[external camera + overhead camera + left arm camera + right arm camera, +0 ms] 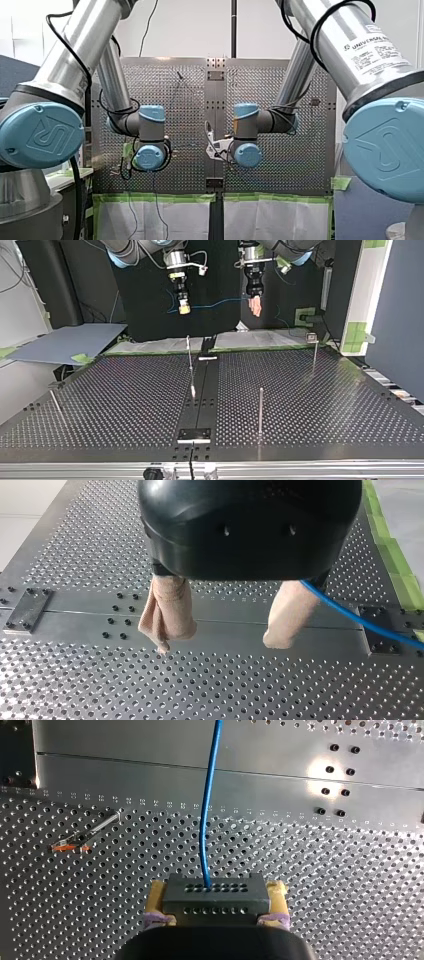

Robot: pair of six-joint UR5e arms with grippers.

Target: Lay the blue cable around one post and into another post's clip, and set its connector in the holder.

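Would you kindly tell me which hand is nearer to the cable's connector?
Right. My right hand is shut on the connector; my left hand hangs open farther along the blue cable.

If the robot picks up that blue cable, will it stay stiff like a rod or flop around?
Probably bendy yet springy: the blue cable curves smoothly out of the connector in my right gripper, without kinks. It looks thin, so likely light. In the top view it drapes loosely toward my left gripper, so a push would likely just bow it.
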